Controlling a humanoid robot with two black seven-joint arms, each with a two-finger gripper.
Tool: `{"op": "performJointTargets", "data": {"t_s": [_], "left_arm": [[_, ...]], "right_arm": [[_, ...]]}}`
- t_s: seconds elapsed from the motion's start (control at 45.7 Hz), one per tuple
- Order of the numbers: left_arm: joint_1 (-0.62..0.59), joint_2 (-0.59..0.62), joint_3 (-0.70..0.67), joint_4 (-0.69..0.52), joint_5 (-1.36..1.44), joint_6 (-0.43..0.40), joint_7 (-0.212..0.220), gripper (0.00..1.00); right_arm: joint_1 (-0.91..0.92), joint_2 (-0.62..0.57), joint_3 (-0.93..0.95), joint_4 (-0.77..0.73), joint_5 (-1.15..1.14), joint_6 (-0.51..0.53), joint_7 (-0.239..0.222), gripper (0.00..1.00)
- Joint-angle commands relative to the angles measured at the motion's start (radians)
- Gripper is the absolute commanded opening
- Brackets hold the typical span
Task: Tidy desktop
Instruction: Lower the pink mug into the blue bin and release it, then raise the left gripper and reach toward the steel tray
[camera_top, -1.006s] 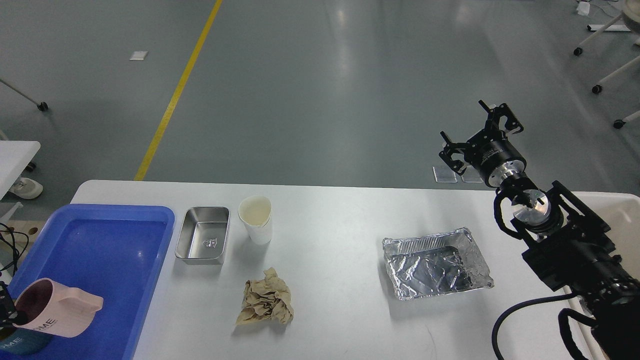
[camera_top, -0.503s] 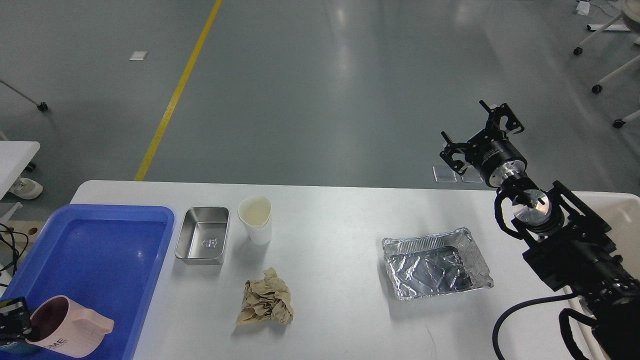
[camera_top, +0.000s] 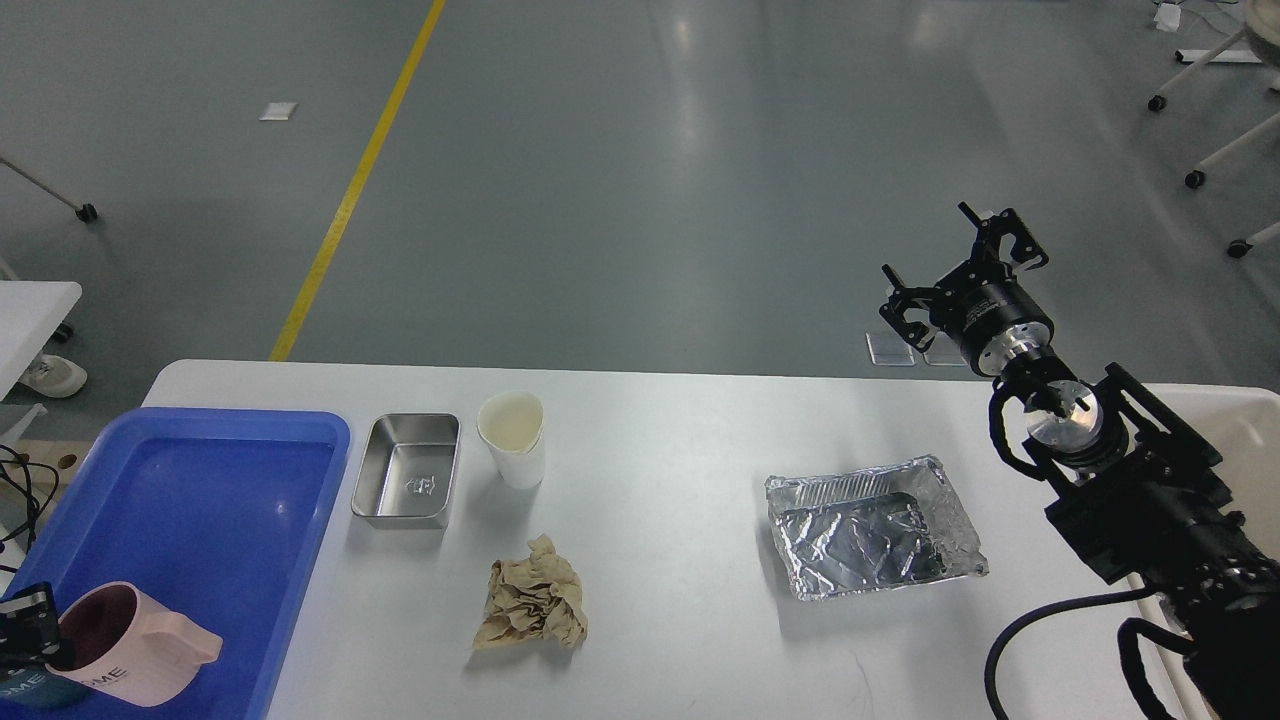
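The white desktop holds a steel tin, a white paper cup, a crumpled brown paper ball and a foil tray. A pink mug lies tilted in the near left corner of the blue tray. My left gripper is only partly in view at the frame's left edge and grips the mug's rim. My right gripper is open and empty, raised above the table's far right edge, beyond the foil tray.
A beige bin stands at the table's right end behind my right arm. A dark teal cup sits under the left gripper at the frame's corner. Another white table is at the far left.
The left gripper has lowered the pink mug into the blue tray's near corner, and the mug sits flatter. The right arm has not moved.
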Motion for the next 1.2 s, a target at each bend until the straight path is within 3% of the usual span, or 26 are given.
{"op": "performJointTargets", "data": {"t_s": [0.0, 0.459, 0.634, 0.744, 0.831, 0.897, 1.181], "left_arm": [[-0.007, -0.002, 0.003, -0.001, 0.0, 0.001, 0.0, 0.18], [-0.013, 0.004, -0.009, -0.004, 0.0, -0.005, 0.001, 0.48], [-0.131, 0.018, -0.034, -0.01, -0.015, -0.131, -0.005, 0.58], [-0.177, 0.025, -0.129, -0.011, -0.017, -0.213, -0.002, 0.66], [-0.209, 0.025, -0.247, -0.011, -0.018, -0.213, 0.006, 0.83], [-0.248, 0.022, -0.294, -0.011, -0.02, -0.213, 0.006, 0.89], [-0.484, 0.016, -0.301, -0.011, -0.024, -0.213, -0.003, 0.92]], "right_arm": [[0.001, -0.003, 0.0, 0.0, 0.0, 0.0, 0.0, 1.0], [0.003, -0.001, 0.0, 0.0, -0.002, 0.0, 0.0, 1.0], [0.003, 0.0, 0.0, 0.0, 0.0, 0.0, 0.0, 1.0], [0.003, 0.0, 0.0, 0.0, 0.0, -0.002, 0.0, 1.0], [0.003, 0.0, 0.0, 0.002, 0.0, -0.002, 0.0, 1.0], [0.003, -0.001, 0.0, 0.002, 0.0, -0.002, 0.0, 1.0], [0.005, 0.0, 0.0, 0.002, -0.002, -0.005, 0.0, 1.0]]}}
